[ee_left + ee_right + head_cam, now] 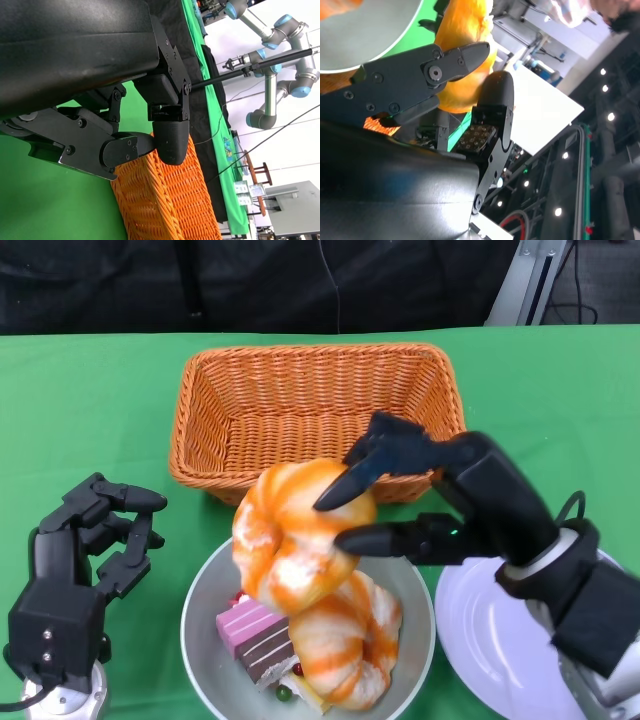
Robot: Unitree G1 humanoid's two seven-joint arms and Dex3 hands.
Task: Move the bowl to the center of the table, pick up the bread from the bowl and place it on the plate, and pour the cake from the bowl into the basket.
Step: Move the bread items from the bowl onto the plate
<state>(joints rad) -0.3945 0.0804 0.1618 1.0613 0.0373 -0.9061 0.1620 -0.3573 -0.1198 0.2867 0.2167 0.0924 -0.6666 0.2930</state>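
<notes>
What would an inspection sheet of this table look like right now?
Surface: green cloth over the table.
Job's things: bowl near the front, holding a cake slice and one bread; a second bread lifted above it; empty basket behind; white plate to the right.
Clutter: nothing seen.
Hands: right hand pinches the lifted bread between its fingers; left hand curled, holding nothing.
Cables: black cable at the right wrist.
Surroundings: dark curtain behind; other robot arms in the left wrist view.
</notes>
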